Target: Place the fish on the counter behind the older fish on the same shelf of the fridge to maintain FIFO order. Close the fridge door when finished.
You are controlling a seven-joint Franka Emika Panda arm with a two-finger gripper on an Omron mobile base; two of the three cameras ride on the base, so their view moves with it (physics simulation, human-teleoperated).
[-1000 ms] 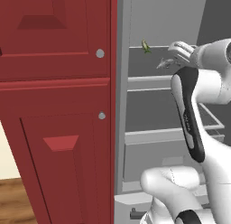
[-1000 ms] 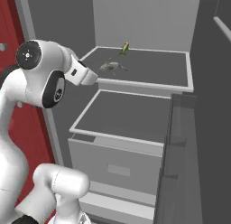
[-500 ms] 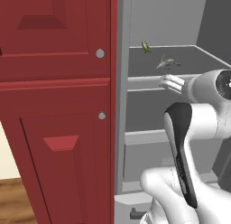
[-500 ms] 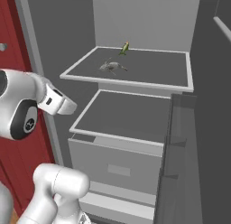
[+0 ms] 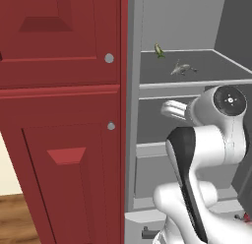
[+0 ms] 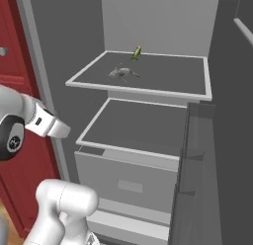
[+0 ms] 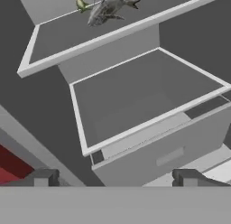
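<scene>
your arm has pulled back and dropped from the upper shelf; the gripper is spread open, empty. two fish there: the yellow-green fish at 1 o'clock behind the grey fish. placement looks done; the fridge awaits closing.

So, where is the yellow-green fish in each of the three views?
Left base view: upper right of centre, at the shelf's back.
Right base view: top centre, behind the grey fish.
Hand view: top left.
Shared landmark: the grey fish beside it.
</scene>
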